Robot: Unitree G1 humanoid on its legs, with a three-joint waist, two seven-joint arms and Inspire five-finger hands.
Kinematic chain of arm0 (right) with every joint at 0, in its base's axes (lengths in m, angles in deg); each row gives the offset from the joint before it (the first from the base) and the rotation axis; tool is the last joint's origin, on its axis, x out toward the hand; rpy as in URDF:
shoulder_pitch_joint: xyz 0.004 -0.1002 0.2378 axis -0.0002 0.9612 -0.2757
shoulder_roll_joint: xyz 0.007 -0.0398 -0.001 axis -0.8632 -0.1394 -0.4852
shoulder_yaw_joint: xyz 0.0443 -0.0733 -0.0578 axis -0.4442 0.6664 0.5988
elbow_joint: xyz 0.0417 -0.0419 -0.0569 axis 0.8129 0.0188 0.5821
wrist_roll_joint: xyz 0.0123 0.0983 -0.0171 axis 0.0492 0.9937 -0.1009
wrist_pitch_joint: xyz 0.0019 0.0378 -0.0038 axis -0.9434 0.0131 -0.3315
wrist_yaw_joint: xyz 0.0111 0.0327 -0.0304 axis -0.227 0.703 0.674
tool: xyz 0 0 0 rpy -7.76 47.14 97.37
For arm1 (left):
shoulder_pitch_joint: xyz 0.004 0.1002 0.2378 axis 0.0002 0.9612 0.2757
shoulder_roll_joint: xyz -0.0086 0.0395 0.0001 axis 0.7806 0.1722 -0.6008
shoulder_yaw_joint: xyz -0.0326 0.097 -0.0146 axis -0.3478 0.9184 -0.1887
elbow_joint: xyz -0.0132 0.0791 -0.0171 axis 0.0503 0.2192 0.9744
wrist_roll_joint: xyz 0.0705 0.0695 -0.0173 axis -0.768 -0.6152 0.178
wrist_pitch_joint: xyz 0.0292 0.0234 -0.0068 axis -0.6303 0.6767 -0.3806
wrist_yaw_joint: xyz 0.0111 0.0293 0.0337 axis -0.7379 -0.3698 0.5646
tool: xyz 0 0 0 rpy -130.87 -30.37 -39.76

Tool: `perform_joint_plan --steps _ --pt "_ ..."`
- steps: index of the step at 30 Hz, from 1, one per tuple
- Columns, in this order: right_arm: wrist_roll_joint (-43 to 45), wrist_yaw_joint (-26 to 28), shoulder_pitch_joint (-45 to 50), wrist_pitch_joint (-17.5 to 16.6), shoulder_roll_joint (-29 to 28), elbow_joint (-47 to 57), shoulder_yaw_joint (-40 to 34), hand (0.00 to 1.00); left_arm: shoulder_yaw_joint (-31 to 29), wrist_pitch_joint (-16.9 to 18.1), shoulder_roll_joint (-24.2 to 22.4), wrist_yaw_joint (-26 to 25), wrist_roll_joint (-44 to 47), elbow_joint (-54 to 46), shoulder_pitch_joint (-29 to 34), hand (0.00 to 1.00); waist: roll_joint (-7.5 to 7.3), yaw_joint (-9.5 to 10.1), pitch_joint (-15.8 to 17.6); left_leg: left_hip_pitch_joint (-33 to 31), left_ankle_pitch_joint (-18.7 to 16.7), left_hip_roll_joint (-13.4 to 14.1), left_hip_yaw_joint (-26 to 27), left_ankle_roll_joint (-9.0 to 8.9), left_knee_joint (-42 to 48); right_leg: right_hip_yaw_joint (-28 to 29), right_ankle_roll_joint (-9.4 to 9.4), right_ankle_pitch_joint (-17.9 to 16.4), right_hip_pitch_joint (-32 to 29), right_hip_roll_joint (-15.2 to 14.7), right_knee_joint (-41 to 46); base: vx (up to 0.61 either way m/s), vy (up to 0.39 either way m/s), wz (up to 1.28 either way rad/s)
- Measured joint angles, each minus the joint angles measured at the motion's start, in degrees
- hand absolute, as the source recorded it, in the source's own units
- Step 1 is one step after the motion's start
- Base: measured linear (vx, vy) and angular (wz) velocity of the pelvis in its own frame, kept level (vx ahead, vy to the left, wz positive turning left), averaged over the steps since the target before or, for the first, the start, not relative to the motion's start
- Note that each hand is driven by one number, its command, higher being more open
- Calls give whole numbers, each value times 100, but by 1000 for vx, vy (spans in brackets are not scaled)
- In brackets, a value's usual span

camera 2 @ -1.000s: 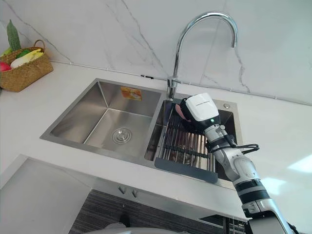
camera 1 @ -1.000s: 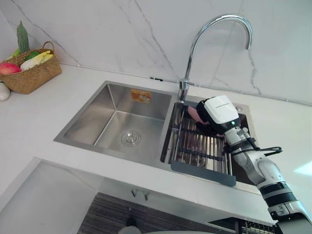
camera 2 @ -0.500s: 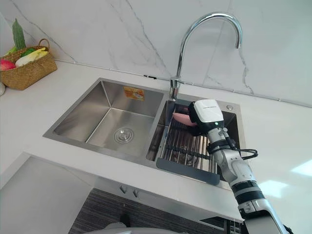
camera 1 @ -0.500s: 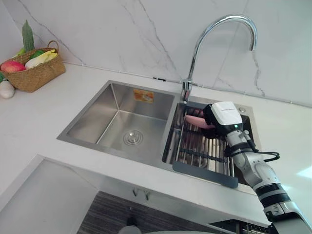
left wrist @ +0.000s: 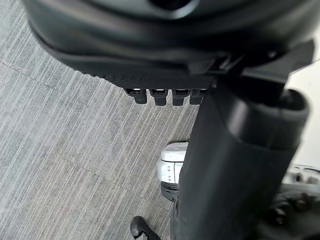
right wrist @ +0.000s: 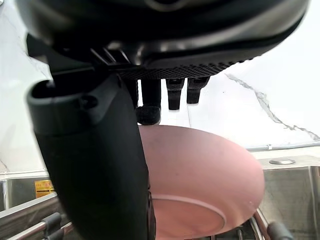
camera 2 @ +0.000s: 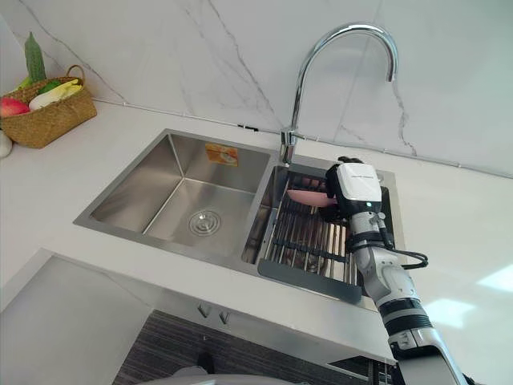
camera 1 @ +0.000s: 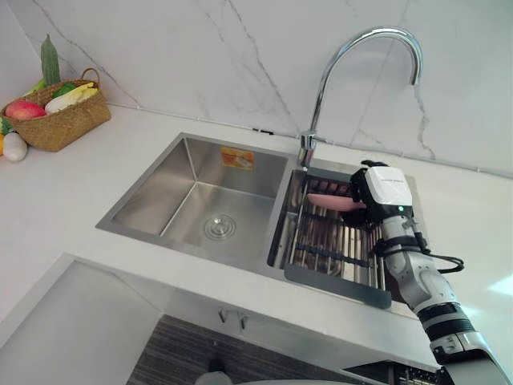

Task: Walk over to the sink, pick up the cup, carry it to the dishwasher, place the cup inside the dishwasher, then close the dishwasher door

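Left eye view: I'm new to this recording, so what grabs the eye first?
The right hand holds a pink cup over the drying rack at the right of the sink. A tall chrome faucet arches just behind, and a wicker basket of produce sits far left on the counter.

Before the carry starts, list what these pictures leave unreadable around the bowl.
Right hand grip: in the eye views, hidden behind the hand's white back.
Pink bowl inside: faces away in the right wrist view, and the hand's thumb covers its near edge.
Sink sticker: too small to read.
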Motion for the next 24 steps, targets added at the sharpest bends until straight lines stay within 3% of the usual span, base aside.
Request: perform_joint_plan --steps 7,16,20,21,24 --pt "228 41 0 -10 -4 -5 -9 100 0 -19 2 7 -1 0 -9 100 1 -4 -1 -16 0 -3 -12 0 0 -11 -1 -1 -5 0 -1 0 0 0" --pt "417 614 0 -77 -86 -131 1 100 4 -100 11 33 -1 -1 -38 100 5 -1 -6 -17 8 -6 -36 -1 0 -26 -2 -1 1 -3 7 0 0 0" --pt "446 858 -15 105 -219 -491 7 100 9 -111 13 38 -1 -4 -55 100 10 18 -11 -63 18 -14 -118 -7 0 -104 -6 -6 14 -4 7 1 0 9" --pt "449 872 -14 135 -247 -563 10 0 9 -111 13 39 -1 -5 -59 100 11 19 -10 -74 21 -15 -132 -7 0 -118 -6 -7 14 -3 6 18 0 11" --pt "574 929 -29 237 -300 -552 8 0 9 -116 16 44 3 -9 -64 100 12 18 -11 -89 30 -18 -148 2 1 -135 -5 -7 14 -3 5 17 0 3"
